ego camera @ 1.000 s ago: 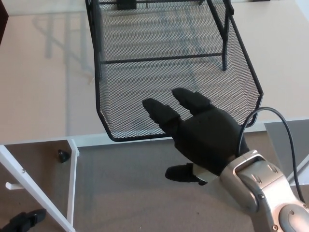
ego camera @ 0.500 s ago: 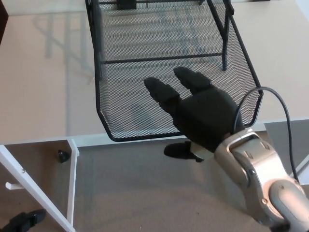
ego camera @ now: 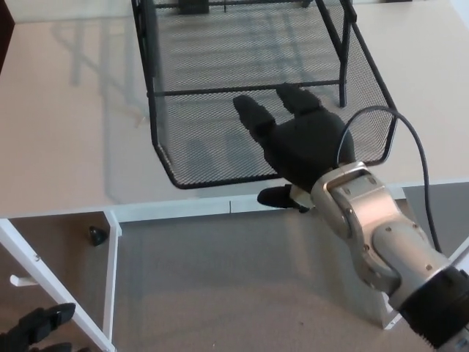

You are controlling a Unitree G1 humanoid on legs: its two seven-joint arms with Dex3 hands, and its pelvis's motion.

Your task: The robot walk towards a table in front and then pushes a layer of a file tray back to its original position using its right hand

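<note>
Right robot hand (ego camera: 304, 147) palm-down, fingers spread and holding nothing, over the mesh tray layer's (ego camera: 212, 139) front rim.

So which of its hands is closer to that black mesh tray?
The right hand: it is at the front edge of the mesh tray, fingers reaching over it. The left hand is farther off, at the bottom left of the view.

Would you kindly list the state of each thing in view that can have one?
Black wire-mesh file tray layer: pulled out from its frame, front rim raised above the table, near the edge.
Right hand: open, fingers spread over the layer's front, thumb below the rim.
White table: bears the tray.
Left hand: partly in view, at the bottom left.
</note>
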